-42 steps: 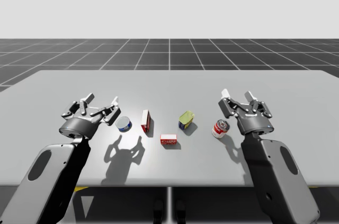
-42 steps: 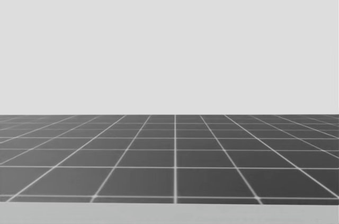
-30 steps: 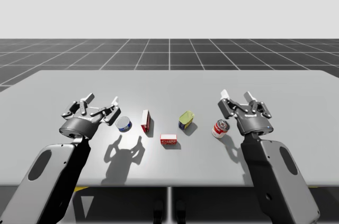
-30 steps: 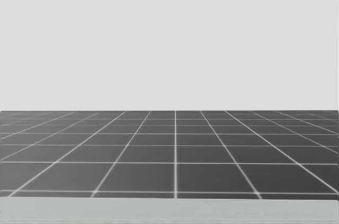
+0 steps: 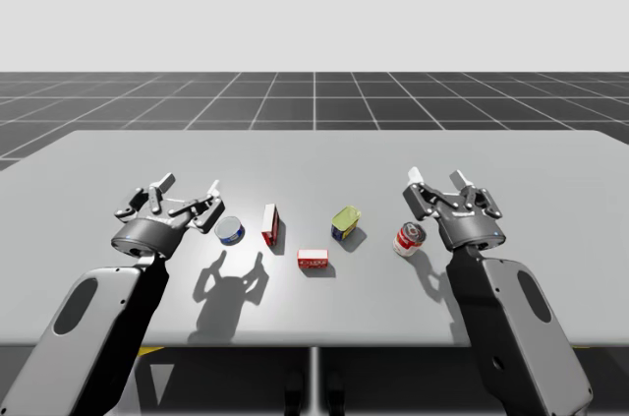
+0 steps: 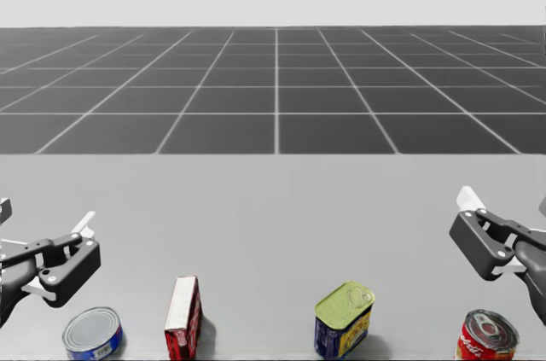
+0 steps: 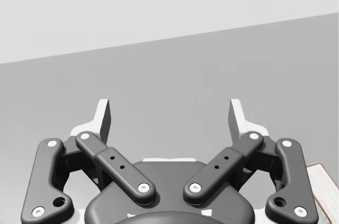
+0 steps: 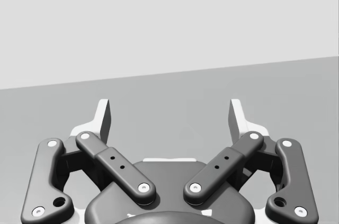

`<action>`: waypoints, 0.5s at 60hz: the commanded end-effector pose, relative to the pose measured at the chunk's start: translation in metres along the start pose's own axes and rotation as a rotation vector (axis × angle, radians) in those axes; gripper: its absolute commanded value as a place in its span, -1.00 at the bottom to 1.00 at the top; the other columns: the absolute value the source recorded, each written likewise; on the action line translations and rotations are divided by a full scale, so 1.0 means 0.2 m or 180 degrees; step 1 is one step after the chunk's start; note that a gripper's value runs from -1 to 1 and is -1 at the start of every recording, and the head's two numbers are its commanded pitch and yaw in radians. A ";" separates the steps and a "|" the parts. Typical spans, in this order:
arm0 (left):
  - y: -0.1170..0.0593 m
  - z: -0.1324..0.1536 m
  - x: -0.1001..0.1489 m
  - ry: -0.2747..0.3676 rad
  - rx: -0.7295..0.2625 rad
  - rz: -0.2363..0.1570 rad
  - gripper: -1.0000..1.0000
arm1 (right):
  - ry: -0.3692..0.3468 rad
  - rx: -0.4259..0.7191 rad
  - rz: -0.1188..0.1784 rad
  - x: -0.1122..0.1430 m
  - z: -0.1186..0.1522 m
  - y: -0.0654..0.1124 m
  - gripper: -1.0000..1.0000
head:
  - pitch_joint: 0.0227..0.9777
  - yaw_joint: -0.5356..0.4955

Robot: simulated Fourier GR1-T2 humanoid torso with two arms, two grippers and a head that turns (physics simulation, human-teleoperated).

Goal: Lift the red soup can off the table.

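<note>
I am holding my right jaws wide apart with nothing between them. I judge the reason is simple: the round body of the red soup can (image 5: 409, 238) is asking for a broad opening before any closing. The jaws are hovering just beside the can, at its right and a little behind it, not touching it. In the right wrist view, bare desk (image 8: 169, 102) is lying ahead of them. My right arm (image 5: 511, 318) is the nearer one, so I think the grasp is falling to it. My left jaws are also standing wide and empty near the blue can (image 5: 230, 231), well apart from the task's thing and probably parked there so as not to disturb.

The red soup can is resting on the desk at the right end of the row, to the right of the yellow-green tin (image 5: 345, 222). It is looking upright, perhaps slightly tilted; I cannot tell. Its wall is red with some white, and its silver lid is showing. The smooth curved side may be slipping if the jaws meet it off centre.
</note>
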 end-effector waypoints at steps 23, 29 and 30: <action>-0.02 -0.01 0.00 -0.0001 -0.0024 -0.0074 -1.00 | 0.0018 -0.0014 0.0029 0.00 -0.01 -0.01 -1.00 | 0.53 -0.43; -0.02 -0.01 0.00 -0.0004 -0.0038 -0.0079 -1.00 | 0.0018 -0.0012 0.0029 0.00 -0.01 -0.01 -1.00 | 0.61 -0.57; -0.02 -0.01 -0.01 -0.0004 -0.0039 -0.0079 -1.00 | 0.0018 -0.0012 0.0030 0.00 -0.01 -0.01 -1.00 | 0.62 -0.58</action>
